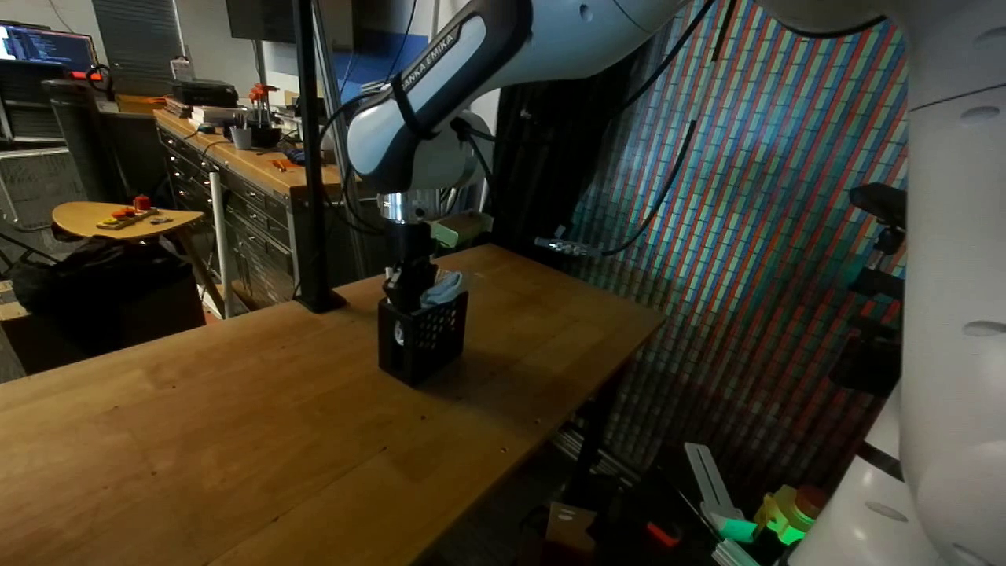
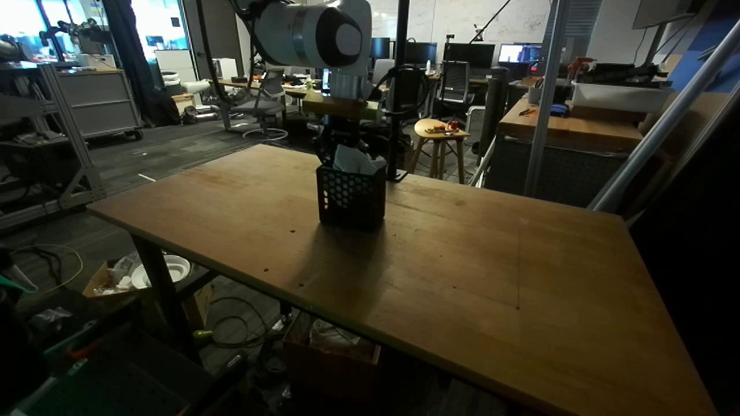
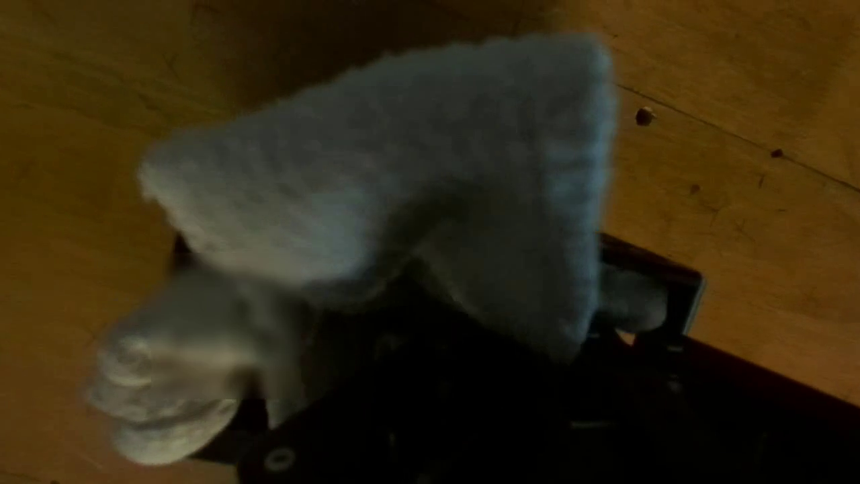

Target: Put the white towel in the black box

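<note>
The black box (image 1: 420, 346) stands upright on the wooden table, its sides pierced with holes; it also shows in an exterior view (image 2: 351, 199). The white towel (image 1: 444, 290) is bunched in the box's opening, with folds standing above the rim (image 2: 357, 160). In the wrist view the towel (image 3: 437, 134) spreads over the opening and overhangs the rim on the left; a corner of the box (image 3: 682, 289) shows at right. My gripper (image 1: 409, 291) points down into the box's opening, against the towel. Its fingertips are hidden by the box, towel and deep shadow.
The wooden table (image 1: 236, 440) extends around the box. A black upright post (image 1: 313, 196) rises from the table edge near the arm, and it shows behind the box in an exterior view (image 2: 399, 104). A patterned curtain (image 1: 747, 236) hangs beyond the table.
</note>
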### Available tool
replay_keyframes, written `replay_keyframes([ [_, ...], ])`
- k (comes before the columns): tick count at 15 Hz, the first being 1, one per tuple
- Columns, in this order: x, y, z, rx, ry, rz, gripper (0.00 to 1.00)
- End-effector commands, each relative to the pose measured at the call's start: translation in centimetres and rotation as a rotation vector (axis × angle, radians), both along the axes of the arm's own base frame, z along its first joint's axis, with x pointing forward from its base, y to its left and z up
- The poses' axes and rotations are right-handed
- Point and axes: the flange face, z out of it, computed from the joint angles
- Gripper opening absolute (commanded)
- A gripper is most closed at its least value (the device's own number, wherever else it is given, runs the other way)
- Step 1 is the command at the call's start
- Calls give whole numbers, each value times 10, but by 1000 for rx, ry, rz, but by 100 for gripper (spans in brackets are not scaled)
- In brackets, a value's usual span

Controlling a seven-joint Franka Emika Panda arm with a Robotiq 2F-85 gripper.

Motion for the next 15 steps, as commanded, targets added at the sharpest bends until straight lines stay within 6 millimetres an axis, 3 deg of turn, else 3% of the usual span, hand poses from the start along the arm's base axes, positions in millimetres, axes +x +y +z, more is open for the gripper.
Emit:
replay_keyframes([
  [1, -9, 3, -24, 60, 0, -16, 10],
  [5, -13, 14, -31, 128, 6, -38, 10],
  [8, -16, 12, -23, 145, -2, -48, 10],
  [12, -17, -15, 8, 96, -27, -56, 10],
  [15, -16, -38, 42, 35, -61, -50, 10],
])
